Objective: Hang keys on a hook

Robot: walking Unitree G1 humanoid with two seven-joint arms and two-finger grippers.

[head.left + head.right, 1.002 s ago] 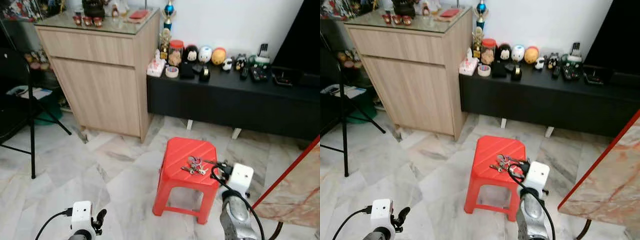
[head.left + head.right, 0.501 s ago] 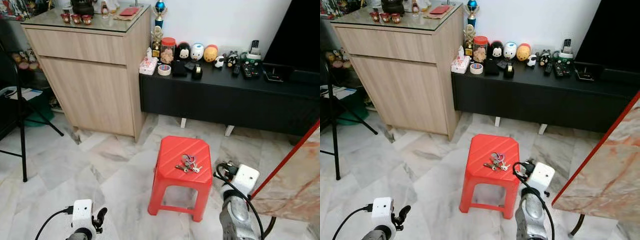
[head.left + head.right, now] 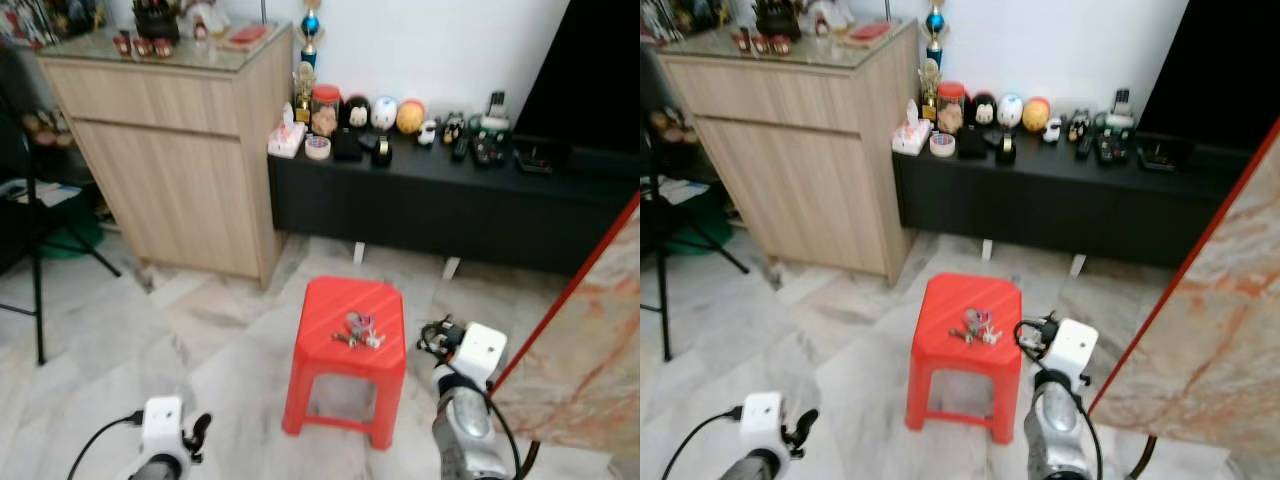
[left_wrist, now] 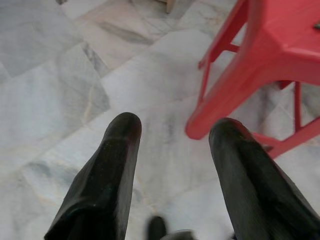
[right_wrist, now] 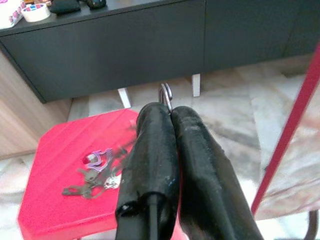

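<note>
Change since earlier: the head views have shifted, so the camera has moved; the red plastic stool (image 3: pixel 347 340) now sits nearer the middle of the head view, and the right hand has come away from the stool top, where it reached in at the keys a second ago, and now sits just beside its right edge.
Left hand: the left hand (image 4: pixel 172 135) hangs low over the grey-veined white marble floor (image 3: pixel 130 330), left of the stool; its two black fingers (image 4: pixel 112 165) stand well apart with nothing between them.
Stool: it stands on the marble floor in front of the long black low cabinet (image 3: pixel 450 205), with the light wooden cupboard (image 3: pixel 170 160) to the far left.
Keys: the bunch of metal keys with a purple tag (image 3: pixel 358 329) lies flat and spread on the stool top, near its middle, touched by neither hand.
Right hand: the right hand (image 5: pixel 168 112) is beside the stool's right edge, its fingers pressed together; a small silver metal ring (image 5: pixel 165 93) sticks out at the fingertips, pinched between them. The ring has keys of its own, hanging below the fingers.
Far right: a slanted red-edged marbled panel (image 3: pixel 590 340).
</note>
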